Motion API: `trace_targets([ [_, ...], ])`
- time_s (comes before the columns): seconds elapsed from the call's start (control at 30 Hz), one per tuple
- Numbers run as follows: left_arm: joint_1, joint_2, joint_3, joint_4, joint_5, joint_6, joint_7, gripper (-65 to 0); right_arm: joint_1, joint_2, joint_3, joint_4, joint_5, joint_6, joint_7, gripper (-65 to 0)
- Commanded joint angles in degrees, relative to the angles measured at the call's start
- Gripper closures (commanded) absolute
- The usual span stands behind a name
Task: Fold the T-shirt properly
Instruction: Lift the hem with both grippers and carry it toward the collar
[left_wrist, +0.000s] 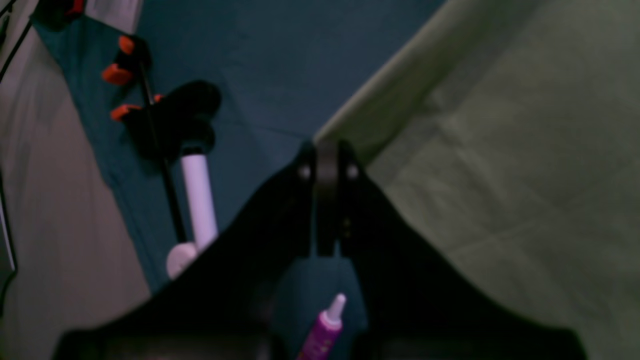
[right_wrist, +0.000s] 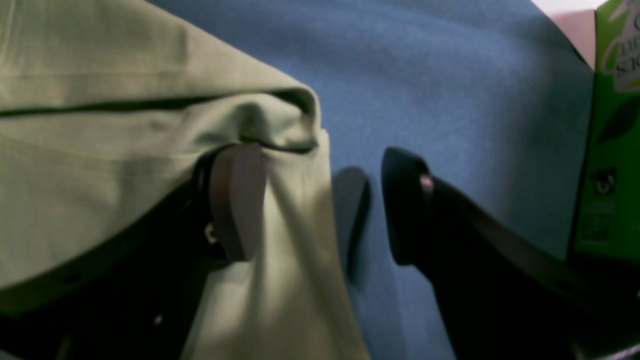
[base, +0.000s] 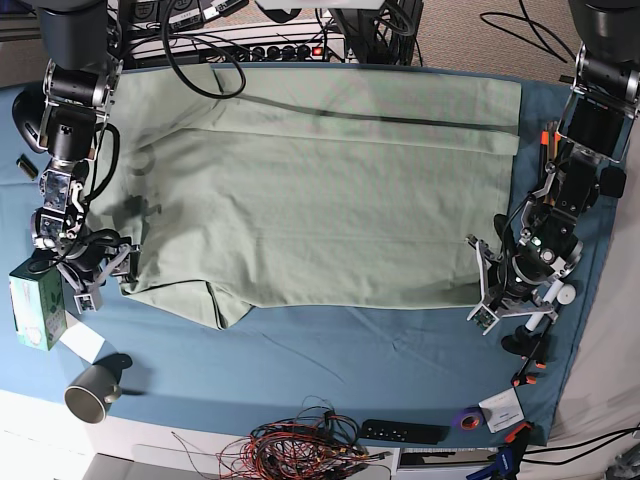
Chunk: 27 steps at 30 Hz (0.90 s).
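- Large pale sage-green soft-knit T-shirt (base: 320, 190) lies spread flat over most of the blue-teal table cloth (base: 330, 355); long folded band runs along its far edge, a small folded-under flap at the near left corner.
- Right gripper (base: 93, 268) sits at the shirt's near left corner, jaws spread wide. Right wrist view: one finger (right_wrist: 235, 200) is above the shirt by a raised fold of the hem, the other finger (right_wrist: 405, 200) hovers over bare cloth. Nothing pinched between them.
- Left gripper (base: 490, 283) is at the shirt's opposite edge, near corner. Left wrist view: its two black fingers (left_wrist: 327, 190) are pressed together, tips right at the shirt's hem line. Cannot tell if any fabric is caught between them; the tips hide the contact.
- Green carton box (base: 32, 310) stands on the cloth just beside the right gripper, a white card under its near corner; it also shows at the right edge of the right wrist view.
- Grey-metal mug (base: 92, 390) on its side near the front left table edge.
- Black remote control (base: 402, 432) and a tangle of red and black wires (base: 300, 445) along the front edge.
- Purple tape roll (base: 466, 420) beside the remote.
- Black clamps with orange tips (left_wrist: 125, 70) lie on the cloth by the left arm; white cylindrical post (left_wrist: 200, 200) close to them.
- Purple tube with a white nozzle (left_wrist: 327, 325) shows low between the left fingers.
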<state>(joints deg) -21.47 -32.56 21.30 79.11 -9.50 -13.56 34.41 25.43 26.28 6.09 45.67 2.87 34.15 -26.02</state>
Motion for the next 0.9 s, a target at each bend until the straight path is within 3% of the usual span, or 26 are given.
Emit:
trace_targets([
  [0.0,-1.5,-0.8,-0.6,0.8,0.3,0.6,-1.0,0.0,1.0,-0.1,-0.8,0.2,-0.3,1.3,0.5,-37.2],
  [0.1,-1.5,-0.8,-0.6,0.8,0.3,0.6,-0.8,0.0,1.0,-0.1,-1.7,0.2,-0.3,1.4,4.1,-36.5],
  [0.13,-1.5,-0.8,-0.6,0.8,0.3,0.6,-0.8,0.0,1.1,-0.1,-1.9,0.2,-0.3,1.4,5.0,-33.6],
  [0.17,-1.5,-0.8,-0.6,0.8,0.3,0.6,-0.8,0.0,1.1,-0.1,-1.9,0.2,-0.3,1.4,5.6,-28.0],
  [0.27,-1.5,-0.8,-0.6,0.8,0.3,0.6,-0.8,0.0,1.1,-0.1,-1.9,0.2,-0.3,1.4,5.3,-1.2],
  [0.53,-1.5,-0.8,-0.6,0.8,0.3,0.6,0.4,0.0,0.7,0.4,-1.9,0.2,-0.6,1.3,2.3,0.0],
  [0.77,-1.4,-0.8,-0.6,0.8,-1.7,0.6,2.3,0.0,-0.8,0.5,-1.9,0.5,-5.2,1.1,1.3,0.0],
  [0.87,-1.4,-0.8,-0.6,0.8,-1.9,0.5,2.9,0.0,-1.3,1.4,-1.9,0.5,-7.4,-3.0,1.0,0.0],
])
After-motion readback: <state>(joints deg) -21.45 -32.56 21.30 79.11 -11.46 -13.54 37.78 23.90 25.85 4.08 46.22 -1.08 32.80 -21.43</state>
